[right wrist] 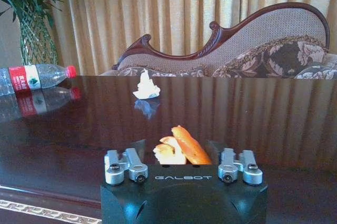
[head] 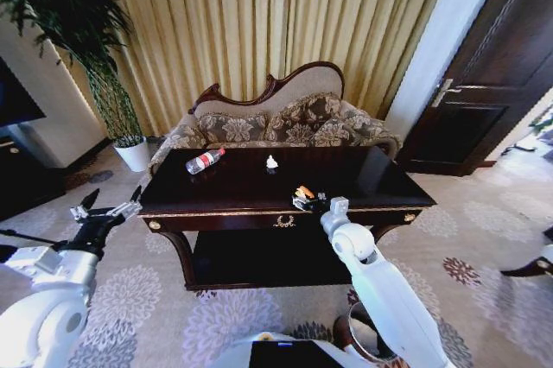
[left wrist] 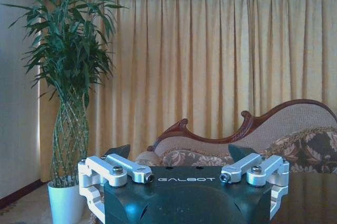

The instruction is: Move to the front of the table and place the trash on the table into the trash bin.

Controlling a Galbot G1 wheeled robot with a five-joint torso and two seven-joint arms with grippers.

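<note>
Orange scrap (right wrist: 181,146): near the table's (head: 371,180) front edge, between the spread fingers of the right gripper (right wrist: 181,153).
Left gripper (left wrist: 179,155): spread, off the left end.

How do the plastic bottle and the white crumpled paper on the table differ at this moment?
The plastic bottle is clear with a red label and cap; the crumpled paper is opaque white. The bottle lies on its side near the table's far left corner, while the paper stands in a small peak nearer the middle. The bottle is clearly the larger. Both rest untouched on the dark glossy top; the right gripper brackets an orange scrap instead.
</note>
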